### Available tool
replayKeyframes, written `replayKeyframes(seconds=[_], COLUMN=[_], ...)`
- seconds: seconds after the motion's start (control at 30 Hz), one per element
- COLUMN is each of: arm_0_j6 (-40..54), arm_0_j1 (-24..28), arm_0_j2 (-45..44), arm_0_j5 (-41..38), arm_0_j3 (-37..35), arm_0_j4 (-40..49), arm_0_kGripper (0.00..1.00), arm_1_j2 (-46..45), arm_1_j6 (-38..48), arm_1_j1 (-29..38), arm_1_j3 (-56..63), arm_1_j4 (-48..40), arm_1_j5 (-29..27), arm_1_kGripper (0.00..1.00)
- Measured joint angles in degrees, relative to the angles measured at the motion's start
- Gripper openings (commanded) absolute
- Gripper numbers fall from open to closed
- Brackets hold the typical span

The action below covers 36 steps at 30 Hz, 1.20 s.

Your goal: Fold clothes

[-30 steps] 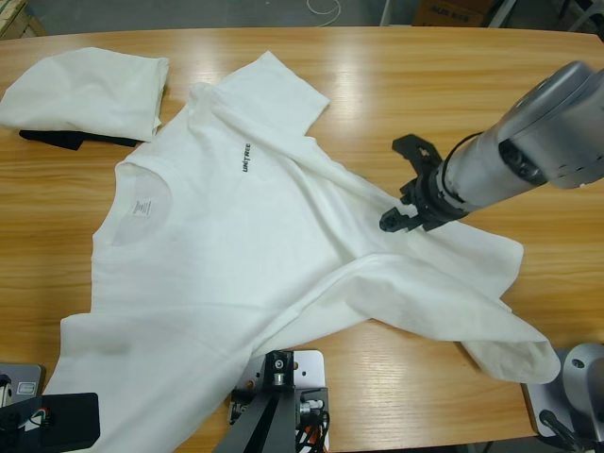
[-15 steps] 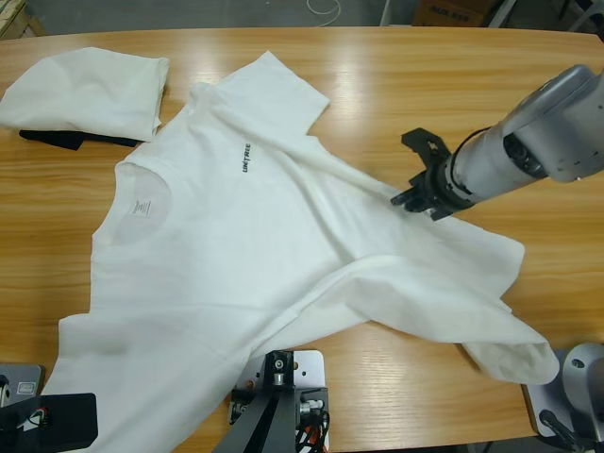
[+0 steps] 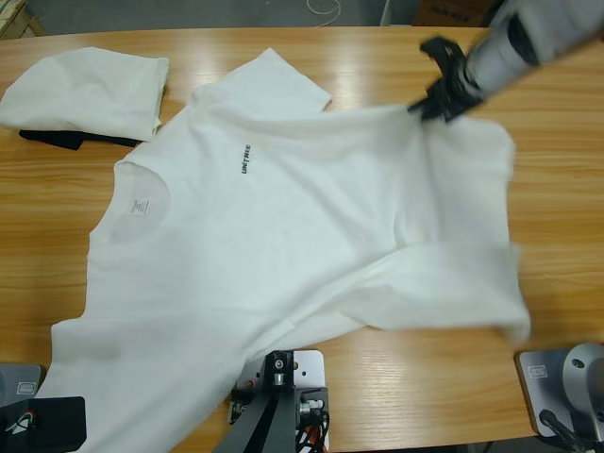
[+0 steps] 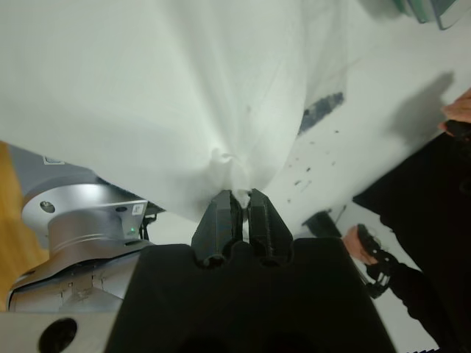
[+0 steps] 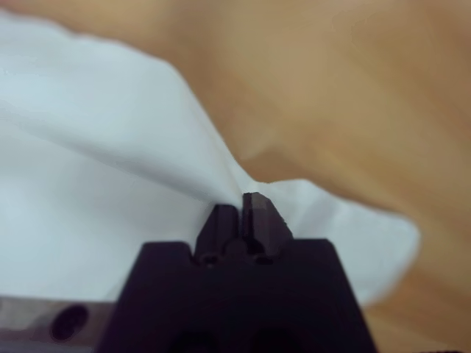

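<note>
While the T-shirt [image 3: 283, 236] lies chest-up across the table [image 3: 377, 57], its far-right hem is lifted, judged to be a pull to take out slack before folding. You've got the left gripper [image 4: 237, 195] clamped on a pinch of white cloth, and the right gripper [image 5: 239, 202] likewise, at a cloth edge over wood. One arm [image 3: 500, 52] shows in the high view; it's the right one. Chest lettering [image 3: 244, 158] reads UNITREE; the neck label [image 3: 142, 206] is unreadable. A folded shirt [image 3: 85, 90] sits far left on a dark garment [image 3: 52, 139].
</note>
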Motion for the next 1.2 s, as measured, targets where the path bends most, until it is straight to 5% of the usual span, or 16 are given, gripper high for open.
replayKeyframes(seconds=[0.23,0.27,0.3,0.33,0.37,0.63,0.7,0.8,1.0,1.2], arm_0_j6=[-0.15,-0.42,-0.72,-0.93,-1.04,-1.11,-1.10,-1.10,-1.08,-1.08], arm_0_j1=[0.95,1.47,2.18,3.04,3.95,6.02,6.03,6.04,6.13,6.16], arm_0_j2=[0.00,0.00,0.00,0.00,0.00,0.54,0.81,1.33,2.63,2.71], arm_0_j5=[-0.55,-0.54,-0.50,-0.37,-0.27,0.08,0.62,1.51,2.20,2.40], arm_0_j3=[0.05,0.05,0.04,-0.09,-0.42,-3.13,-3.51,-3.71,-6.22,-6.83], arm_0_j4=[0.00,0.00,0.00,-0.01,-0.01,-0.01,-0.01,-0.01,0.02,0.64], arm_0_kGripper=[0.000,0.000,0.000,0.000,0.000,0.000,0.000,0.000,0.000,0.000], arm_1_j2=[14.30,15.96,17.40,18.50,19.45,18.71,15.30,6.09,-12.28,-15.45], arm_1_j6=[-4.49,-4.51,-4.52,-4.52,-4.52,1.90,5.91,16.02,31.66,25.29], arm_1_j1=[-2.27,-3.15,-4.18,-5.22,-6.06,-6.82,-6.08,-5.11,-0.26,-1.71], arm_1_j3=[-32.27,-35.44,-37.67,-39.13,-39.98,-40.16,-39.60,-31.41,9.59,27.38], arm_1_j4=[16.65,18.52,19.81,20.71,21.35,25.66,28.80,30.64,7.64,-10.81], arm_1_j5=[-4.01,-4.40,-4.52,-4.53,-4.52,-4.20,-4.29,-3.76,7.56,11.34], arm_1_kGripper=[0.000,0.177,0.614,0.906,0.997,0.945,0.853,0.852,0.843,0.730])
